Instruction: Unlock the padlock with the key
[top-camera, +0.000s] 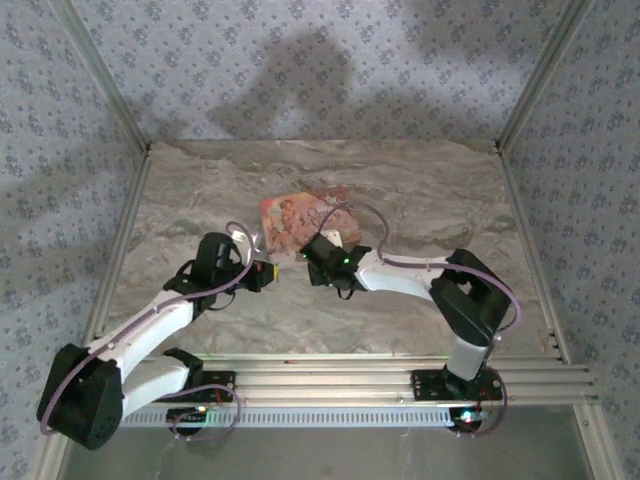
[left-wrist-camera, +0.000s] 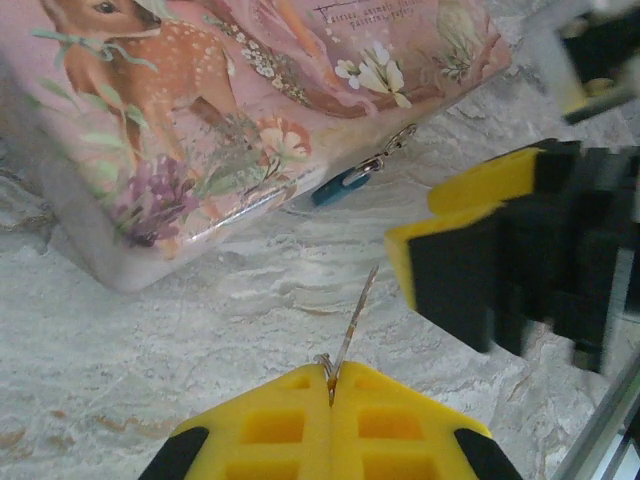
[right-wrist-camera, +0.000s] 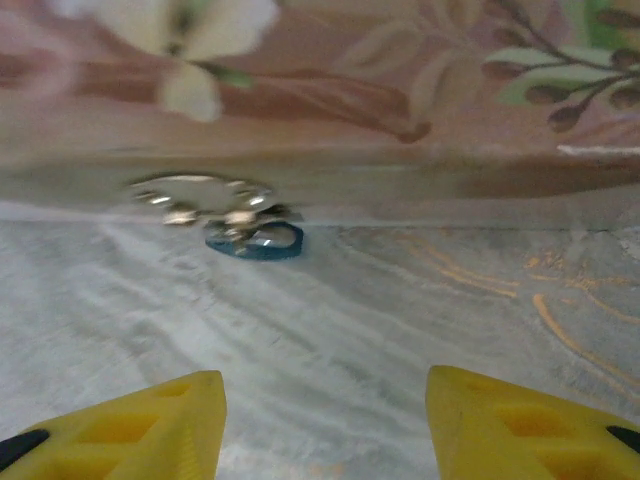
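Marbled tabletop (top-camera: 430, 200), flowery paper on the walls, and the two arms meeting mid-table in front of a pink tin box (top-camera: 305, 218) with a deer on its lid. The left claw (left-wrist-camera: 331, 375) has its yellow fingers pressed together on the head of a thin key (left-wrist-camera: 355, 315). The blade sticks out ahead of the fingertips, angled toward the box front. The small blue padlock (left-wrist-camera: 340, 185) hangs from the metal hasp (right-wrist-camera: 200, 195) ahead of that blade, with bare table between key tip and lock. The right claw (right-wrist-camera: 325, 400) stands with its fingers apart and nothing between them, facing the box wall. The padlock sits ahead of it, a little off its centre line, down by the table.

The step in hand looks to me like bringing key to keyhole. To do it well, I'd want the right claw to close on the padlock body first and steady it, since a lock dangling loose would likely swing away from a push. I can't make out which way the keyhole faces, so the lock may need turning toward the left claw. The key should then go in slowly, straight along its own blade. That blade is thin, and a sideways load could twist it in the grip.
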